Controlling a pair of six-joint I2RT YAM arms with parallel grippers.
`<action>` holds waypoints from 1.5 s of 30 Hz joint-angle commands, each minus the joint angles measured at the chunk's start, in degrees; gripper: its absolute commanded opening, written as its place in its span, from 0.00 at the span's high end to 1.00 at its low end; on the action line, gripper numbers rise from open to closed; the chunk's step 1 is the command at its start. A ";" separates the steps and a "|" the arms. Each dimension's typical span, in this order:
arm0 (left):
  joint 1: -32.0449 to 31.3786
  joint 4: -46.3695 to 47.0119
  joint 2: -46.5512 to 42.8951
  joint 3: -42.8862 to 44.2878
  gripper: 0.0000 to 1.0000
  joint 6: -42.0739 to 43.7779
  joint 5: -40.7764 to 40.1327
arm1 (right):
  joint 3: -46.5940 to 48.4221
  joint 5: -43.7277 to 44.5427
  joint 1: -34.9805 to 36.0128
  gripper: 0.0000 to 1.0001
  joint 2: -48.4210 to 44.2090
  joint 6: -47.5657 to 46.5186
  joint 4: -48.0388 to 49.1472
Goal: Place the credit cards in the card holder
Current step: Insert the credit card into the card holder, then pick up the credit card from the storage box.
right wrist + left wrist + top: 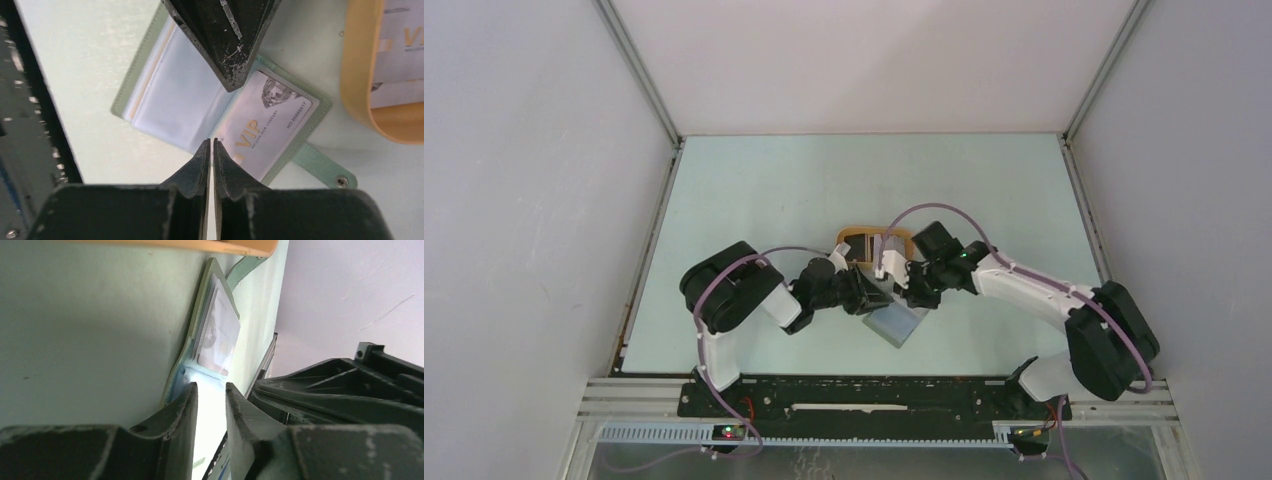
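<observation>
The grey-green card holder lies open on the table, its snap tab stretched out to the right. It also shows in the top view and the left wrist view. A whitish "VIP" card sits in its right clear sleeve; the left sleeves look empty. My right gripper is shut with nothing visible between its jaws, tips at the holder's fold. My left gripper has a narrow gap between its fingers, and its tips rest on the holder near the fold. More whitish cards lie in the orange tray.
The orange oval tray stands just behind the card holder and both grippers, which crowd together over it. The table's dark front rail runs near the arm bases. Grey walls enclose the table on three sides.
</observation>
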 commanded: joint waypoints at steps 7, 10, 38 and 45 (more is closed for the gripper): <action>-0.04 -7.79 -14.55 -3.73 0.66 7.82 -3.05 | 4.49 -21.27 -15.08 0.83 -8.11 2.49 -5.42; -0.02 -12.03 -20.80 -5.28 0.66 10.93 -4.93 | 5.62 -24.38 -18.55 0.80 -9.98 3.82 -5.30; 5.46 -67.46 -66.95 16.76 0.00 55.00 -44.44 | 53.45 -43.17 -22.11 0.03 12.54 20.08 -18.41; 11.93 -55.85 -62.94 9.31 0.00 46.45 -32.12 | 40.94 -33.12 -18.47 0.13 17.49 43.50 1.76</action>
